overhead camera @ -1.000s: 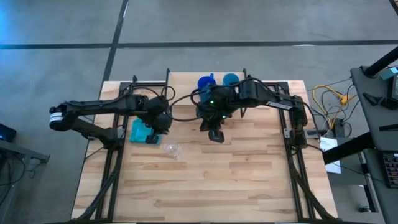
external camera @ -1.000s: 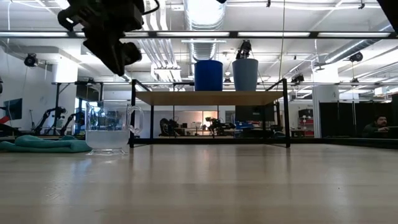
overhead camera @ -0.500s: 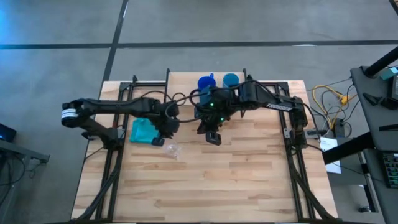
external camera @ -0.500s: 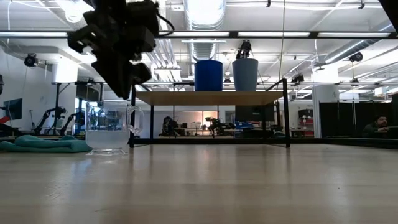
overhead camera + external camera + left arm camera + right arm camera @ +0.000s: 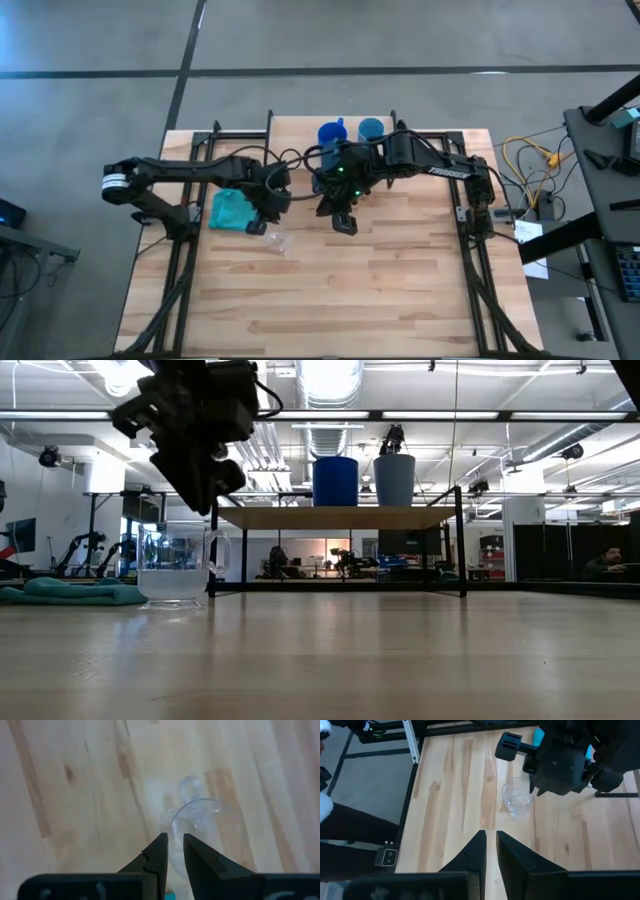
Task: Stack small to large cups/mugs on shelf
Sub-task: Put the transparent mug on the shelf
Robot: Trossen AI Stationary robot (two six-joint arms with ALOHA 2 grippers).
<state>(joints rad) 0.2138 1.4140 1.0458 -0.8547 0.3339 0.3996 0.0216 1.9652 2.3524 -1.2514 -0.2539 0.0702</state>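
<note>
The small clear cup (image 5: 275, 240) stands upright on its base on the wooden table, and the low view (image 5: 175, 565) shows it at the left. My left gripper (image 5: 262, 218) hovers slightly open just above and to the far-left of it (image 5: 174, 840), with the cup's rim (image 5: 200, 820) below the fingertips. My right gripper (image 5: 343, 222) hangs shut and empty over the table's middle (image 5: 490, 835). The dark blue mug (image 5: 332, 133) and the light blue cup (image 5: 371, 128) stand side by side on the shelf (image 5: 295, 135) at the far edge.
A teal cloth (image 5: 232, 210) lies on the table left of the clear cup, under my left arm. The shelf's black legs (image 5: 213, 545) stand behind the cup in the low view. Bare tabletop (image 5: 380, 290) stretches toward the near edge.
My left gripper has moved toward the table's right and near edges, off the teal cloth and toward the clear cup, and has come down a little. The cup has stayed in place.
</note>
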